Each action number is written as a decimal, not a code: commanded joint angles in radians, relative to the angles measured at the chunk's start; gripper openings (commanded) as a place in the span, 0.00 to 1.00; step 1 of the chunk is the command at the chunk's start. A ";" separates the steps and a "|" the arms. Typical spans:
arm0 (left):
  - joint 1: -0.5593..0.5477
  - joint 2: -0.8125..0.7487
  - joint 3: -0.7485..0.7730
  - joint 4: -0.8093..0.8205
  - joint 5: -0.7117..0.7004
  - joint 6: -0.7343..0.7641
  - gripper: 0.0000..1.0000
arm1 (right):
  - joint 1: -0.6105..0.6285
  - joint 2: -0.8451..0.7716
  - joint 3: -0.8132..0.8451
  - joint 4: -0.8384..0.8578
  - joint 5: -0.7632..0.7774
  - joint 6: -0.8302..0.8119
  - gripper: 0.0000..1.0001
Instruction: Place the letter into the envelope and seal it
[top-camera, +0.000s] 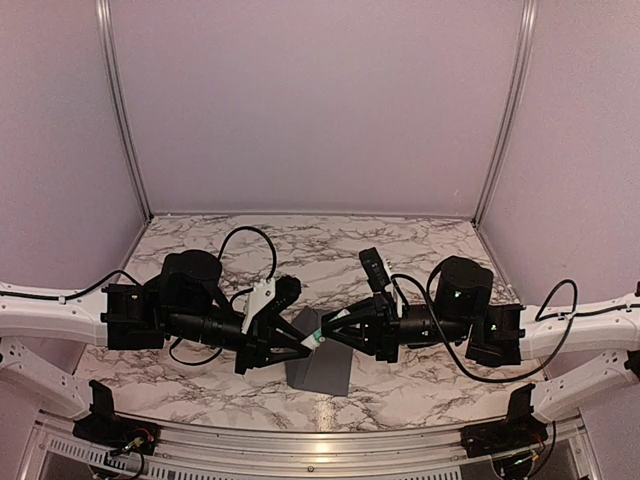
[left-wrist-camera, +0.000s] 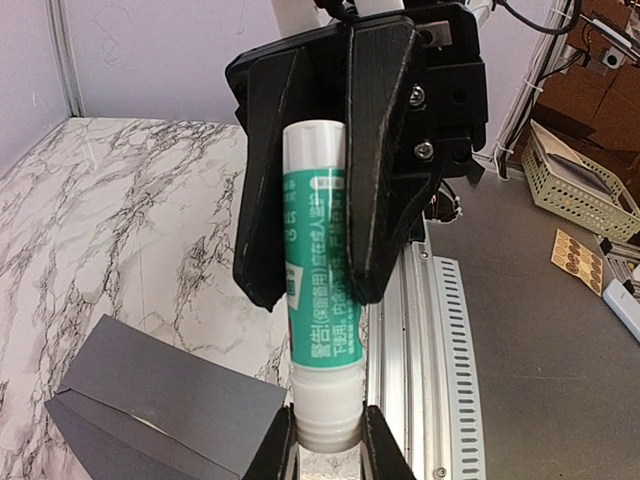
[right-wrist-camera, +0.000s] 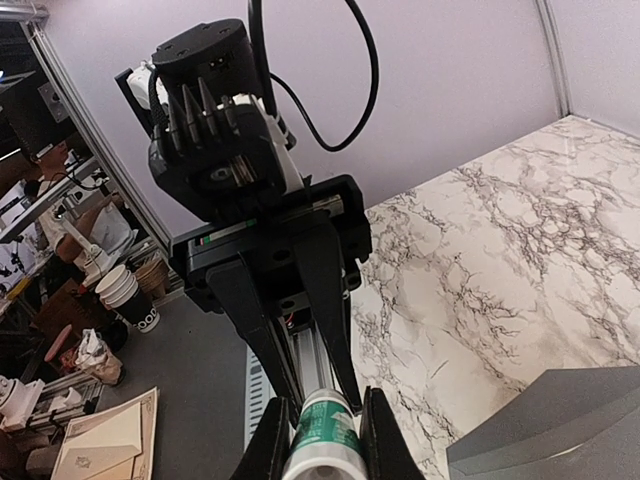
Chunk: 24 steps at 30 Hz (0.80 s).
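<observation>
Looking down from overhead: left gripper (top-camera: 298, 347) and right gripper (top-camera: 327, 337) both clamped on one small white-and-green plastic tube (top-camera: 313, 341), held over a folded dark grey paper envelope (top-camera: 325, 372) on the marble-patterned table (top-camera: 430, 250). From the left wrist: own fingers (left-wrist-camera: 283, 447) pinching the tube's white end, opposite fingers (left-wrist-camera: 380, 180) closed round its green label. From the right wrist: tube nipped between fingertips (right-wrist-camera: 270, 450), envelope corner lower right.

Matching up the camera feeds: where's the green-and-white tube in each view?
Top external: tube small, at centre, over the envelope.
Left wrist: tube upright, mid-frame; envelope lower left.
Right wrist: tube at bottom edge, centre; envelope lower right.
Shared landmark: the grey envelope.
</observation>
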 joint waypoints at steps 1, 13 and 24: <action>-0.002 0.005 0.011 0.067 -0.022 -0.004 0.07 | 0.010 0.003 0.019 0.053 -0.011 0.013 0.00; -0.002 0.015 0.021 0.074 -0.034 0.002 0.06 | 0.010 0.037 0.029 0.059 -0.024 0.017 0.00; -0.002 0.024 0.024 0.073 -0.047 0.007 0.06 | 0.010 0.049 0.033 0.055 -0.020 0.016 0.00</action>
